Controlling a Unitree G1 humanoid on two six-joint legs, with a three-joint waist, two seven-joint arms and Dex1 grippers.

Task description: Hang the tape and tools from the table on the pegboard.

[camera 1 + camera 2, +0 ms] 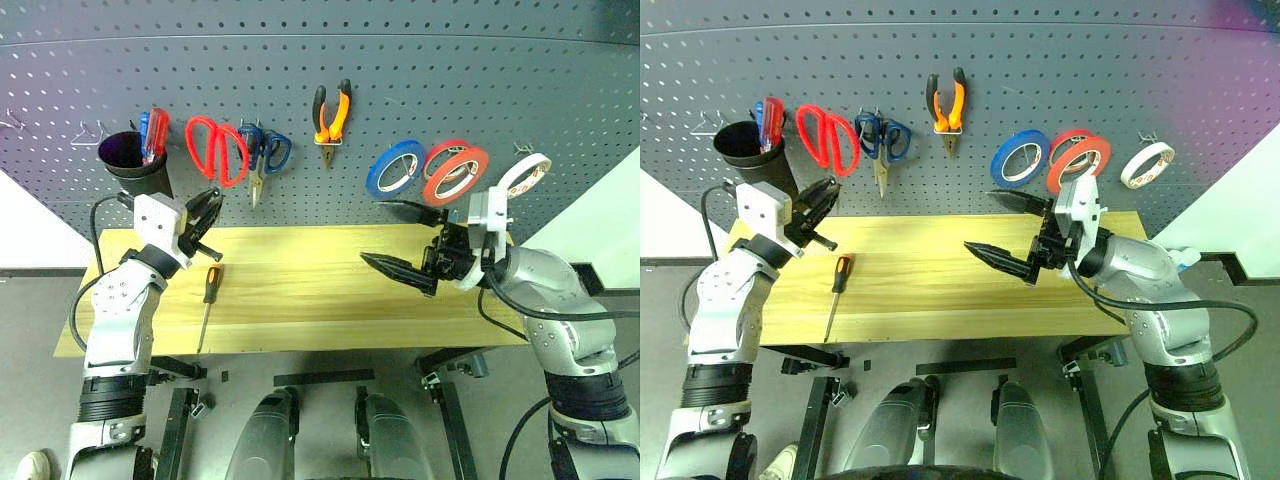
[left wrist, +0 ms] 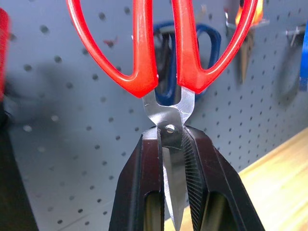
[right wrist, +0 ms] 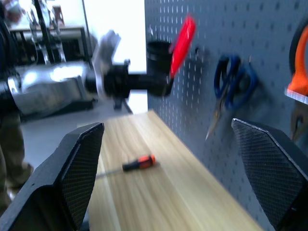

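My left gripper (image 1: 207,214) is shut on the blades of the red-handled scissors (image 1: 216,150), whose handles (image 2: 159,48) point up close to the dark grey pegboard (image 1: 420,60). I cannot tell whether they touch a hook. The slim screwdriver (image 1: 209,288) with the orange-and-black handle lies on the left part of the wooden table (image 1: 310,300), also seen as the screwdriver (image 3: 138,163). The orange-and-black pliers (image 1: 332,112) and the whitish tape (image 1: 523,175) hang on the board. My right gripper (image 1: 400,240) hovers open and empty above the table's right half, pointing left.
On the board hang blue-handled scissors (image 1: 266,152), a blue tape roll (image 1: 394,168) and two red-orange rolls (image 1: 455,172). A black cup (image 1: 135,162) holding red and blue screwdrivers hangs at the far left. Bare hooks (image 1: 88,132) sit left of the cup.
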